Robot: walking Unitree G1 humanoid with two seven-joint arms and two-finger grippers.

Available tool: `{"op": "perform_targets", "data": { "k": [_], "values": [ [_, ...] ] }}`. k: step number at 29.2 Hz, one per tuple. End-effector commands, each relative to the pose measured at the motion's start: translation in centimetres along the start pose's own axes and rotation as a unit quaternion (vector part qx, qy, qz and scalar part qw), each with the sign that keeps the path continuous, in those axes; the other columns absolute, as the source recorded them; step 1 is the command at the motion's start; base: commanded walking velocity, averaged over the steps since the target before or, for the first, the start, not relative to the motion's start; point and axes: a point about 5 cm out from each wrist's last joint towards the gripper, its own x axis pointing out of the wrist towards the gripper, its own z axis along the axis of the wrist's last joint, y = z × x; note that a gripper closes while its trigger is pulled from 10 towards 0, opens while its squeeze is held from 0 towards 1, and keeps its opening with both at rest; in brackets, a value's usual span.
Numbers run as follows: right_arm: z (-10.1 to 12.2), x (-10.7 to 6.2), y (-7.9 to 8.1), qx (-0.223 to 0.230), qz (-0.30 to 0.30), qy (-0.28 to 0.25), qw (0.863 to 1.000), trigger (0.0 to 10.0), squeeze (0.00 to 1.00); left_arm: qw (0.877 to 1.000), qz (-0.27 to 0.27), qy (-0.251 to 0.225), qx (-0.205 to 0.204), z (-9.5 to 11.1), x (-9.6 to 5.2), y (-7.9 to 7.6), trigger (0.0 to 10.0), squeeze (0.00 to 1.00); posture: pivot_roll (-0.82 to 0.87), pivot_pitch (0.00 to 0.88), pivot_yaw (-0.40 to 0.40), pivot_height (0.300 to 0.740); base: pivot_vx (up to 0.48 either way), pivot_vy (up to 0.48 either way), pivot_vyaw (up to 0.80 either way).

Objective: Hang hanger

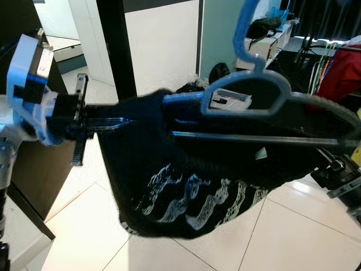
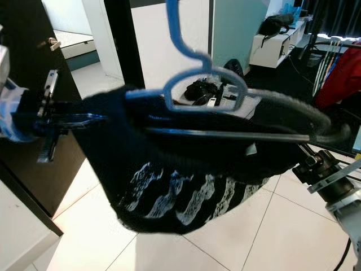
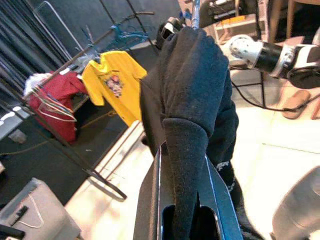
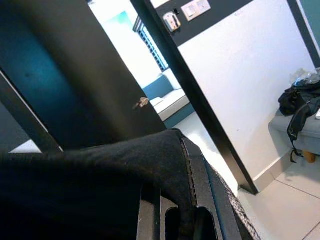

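The hanger (image 2: 203,84), blue, sits mid-frame with a black top (image 2: 186,175) draped over it, hook (image 2: 179,28) poking up toward the top edge. Left gripper (image 1: 104,123) at the left of the frame is clamped on the top's shoulder end; the left wrist view shows cloth pinched between both fingers (image 3: 216,200). Right gripper (image 2: 316,164) at the lower right is pinching cloth too, per its wrist view. The rack (image 3: 95,55) with a yellow shirt (image 3: 112,85) and red clothes (image 2: 338,79) stands well off at the right. Risk here: both grips are on fabric, so I'd judge the hanger could tip or slide out. The hook also points skyward with nothing guiding it, and it could miss the rail.
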Motion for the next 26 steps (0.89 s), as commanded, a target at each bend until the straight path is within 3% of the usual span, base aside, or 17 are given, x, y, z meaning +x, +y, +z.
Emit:
{"op": "perform_targets", "data": {
  "k": [1,7,17,26],
  "values": [
    [0.5,-0.2,-0.1,0.003,-0.001,-0.020,1.000,0.0,0.00,1.000,0.002,0.018,0.018,0.5,-0.4,0.2,10.0,0.00,-0.11,0.000,0.015,0.740,0.000,0.000,0.00],
    [1.2,-0.2,0.5,0.012,0.020,-0.036,0.999,0.0,0.00,0.994,0.076,0.058,0.058,0.2,-0.6,2.2,10.0,0.00,-0.11,0.000,0.017,0.740,0.000,0.000,0.00],
    [1.7,-0.4,1.6,0.014,0.061,-0.045,0.997,0.0,0.00,0.990,0.098,0.086,0.061,-0.2,-1.4,2.4,10.0,0.00,-0.11,0.000,0.018,0.740,0.000,0.000,0.00],
    [2.2,-0.5,1.3,0.008,0.052,-0.050,0.997,0.0,0.00,0.988,0.098,0.106,0.061,-0.6,-2.0,2.2,10.0,0.00,-0.11,0.000,0.017,0.740,0.000,0.000,0.00]
  ]
}}
